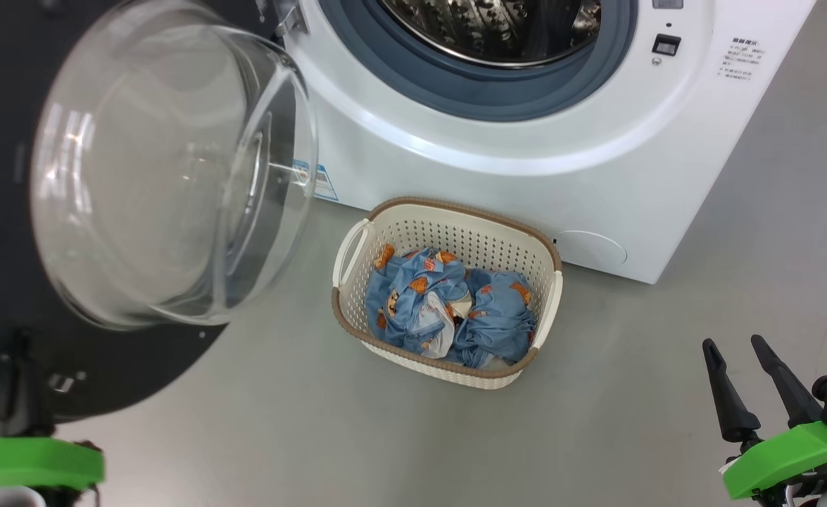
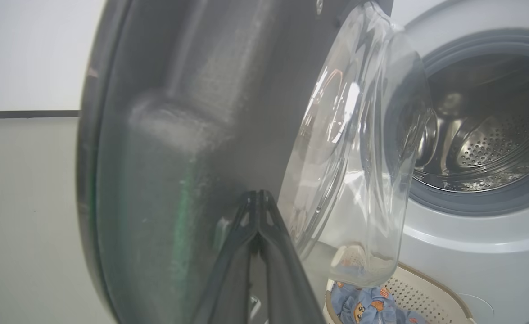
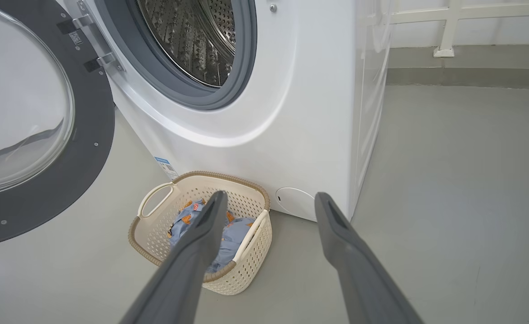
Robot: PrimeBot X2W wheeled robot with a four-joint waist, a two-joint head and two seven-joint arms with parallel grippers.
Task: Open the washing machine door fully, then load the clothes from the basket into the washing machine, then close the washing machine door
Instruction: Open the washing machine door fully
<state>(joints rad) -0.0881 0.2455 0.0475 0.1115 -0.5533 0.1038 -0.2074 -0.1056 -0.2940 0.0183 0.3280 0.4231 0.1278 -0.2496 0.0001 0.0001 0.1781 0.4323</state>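
Observation:
The washing machine door (image 1: 139, 366) stands swung out to the left, its clear glass bowl facing me. In the left wrist view my left gripper (image 2: 257, 195) is shut with nothing in it, its tips against the door's (image 2: 178, 135) dark inner face. The washing machine (image 1: 490, 162) shows its steel drum (image 3: 192, 40), which holds nothing. In front of it on the floor stands the basket (image 1: 455, 205) with the blue printed clothes (image 1: 448, 310) bunched inside. My right gripper (image 1: 733, 345) hangs open at the lower right, well to the right of the basket (image 3: 221, 174) and clear of it.
Bare grey floor (image 3: 449, 180) stretches to the right of the machine and in front of the basket. The open door (image 3: 88, 135) takes up the space left of the basket. A wall with a white rail (image 3: 444, 27) runs behind.

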